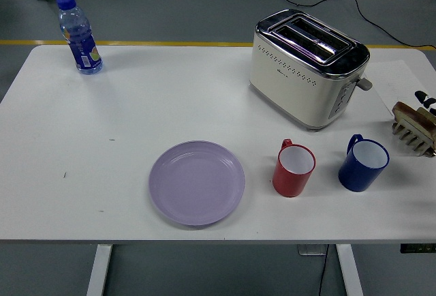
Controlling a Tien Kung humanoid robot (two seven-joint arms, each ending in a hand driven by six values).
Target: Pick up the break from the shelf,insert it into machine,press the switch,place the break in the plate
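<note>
Bread: a brown slice (411, 115) stands in a rack at the table's right edge, cut off by the frame.
Rack: a pale toothed shelf (413, 137) under the slice, prongs pointing toward the table's middle.
Right hand: only small black and white parts (423, 97) show just above the bread at the right border; whether the fingers are apart or together cannot be told.
Toaster: cream and chrome (306, 71), 2 empty slots on top, lever on its right end, near the far edge; small print on its side is too small to read.
Blue mug: (363, 164) between rack and red mug, handle toward the toaster.
Red mug: (293, 168) just right of the plate, apart from it.
Plate: lilac, bare (197, 182), near the front edge.
Open room: the white table (136, 112) lies bare across its left and middle.
Bottle: blue-capped (80, 35), upright at the far left corner; label print unreadable.
</note>
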